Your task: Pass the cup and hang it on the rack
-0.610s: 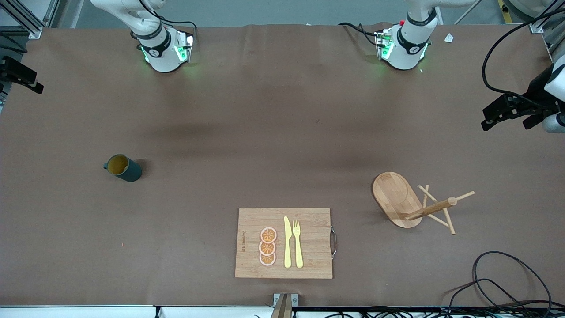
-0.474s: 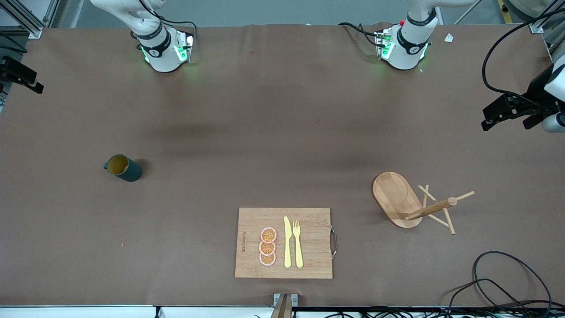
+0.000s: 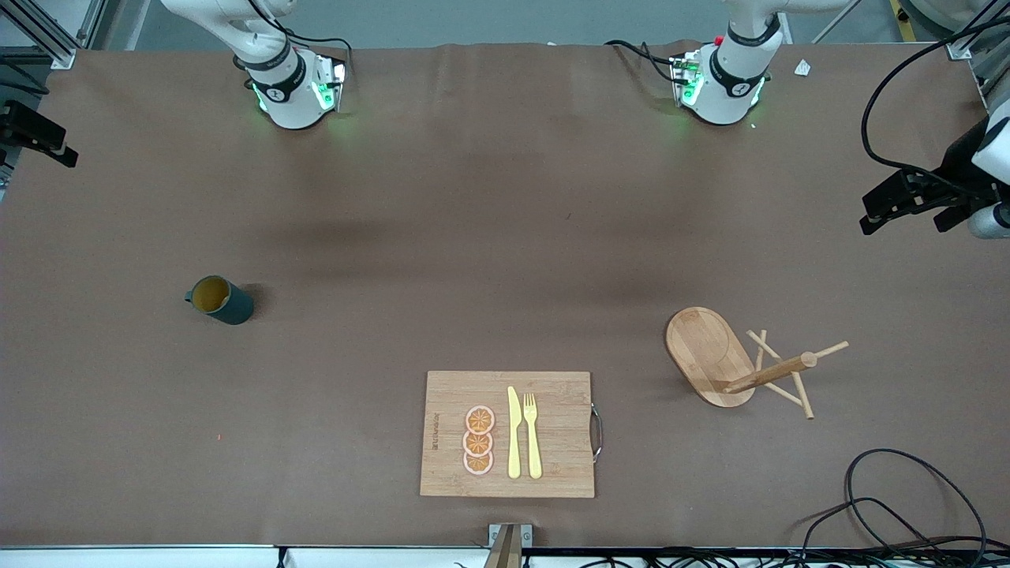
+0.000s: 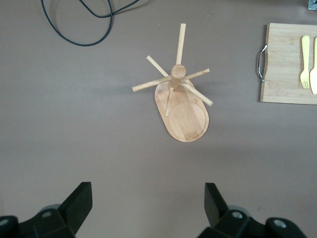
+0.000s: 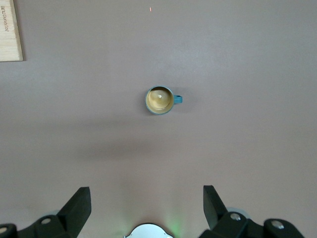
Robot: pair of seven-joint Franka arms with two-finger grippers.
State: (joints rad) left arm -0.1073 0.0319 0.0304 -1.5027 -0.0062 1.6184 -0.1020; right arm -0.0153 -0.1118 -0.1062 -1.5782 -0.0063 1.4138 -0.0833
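Note:
The cup (image 3: 219, 300), dark teal with a yellowish-brown inside, stands upright on the brown table toward the right arm's end. In the right wrist view the cup (image 5: 160, 100) lies well below my right gripper (image 5: 147, 203), which is open, empty and high over the table. The rack (image 3: 706, 351), a light wooden mug tree on an oval base, stands toward the left arm's end. In the left wrist view the rack (image 4: 183, 106) lies well below my left gripper (image 4: 147, 203), which is open, empty and held high. Both grippers show in the front view.
A bamboo cutting board (image 3: 564, 426) with a yellow knife, a fork and orange slices lies near the front edge. A black cable (image 3: 892, 489) loops near the rack, nearer the front camera. My black grippers are at both table ends.

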